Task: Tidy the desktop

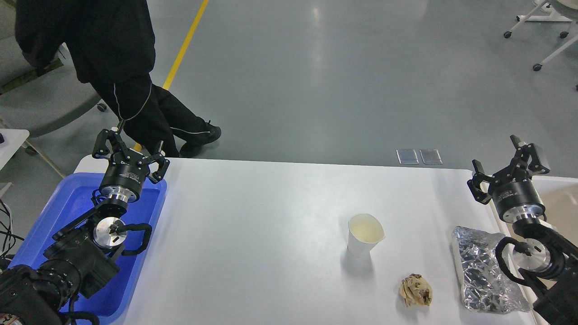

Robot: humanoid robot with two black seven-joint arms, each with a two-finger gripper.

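The white desktop (271, 225) fills the middle of the head view. On it stand a white paper cup (364, 234), a crumpled brown paper ball (416, 290) and a crinkled silver foil wrapper (483, 271) at the right. My left gripper (128, 146) hovers open over the far end of the blue tray (67, 203), holding nothing. Over the desktop's right edge, beyond the foil, my right gripper (508, 162) is open and empty too.
A beige bin (560, 198) sits off the right edge, behind my right arm. A person in black (131, 81) stands just beyond the far left corner. Wheeled chair legs (542, 27) show at the far right on the grey floor.
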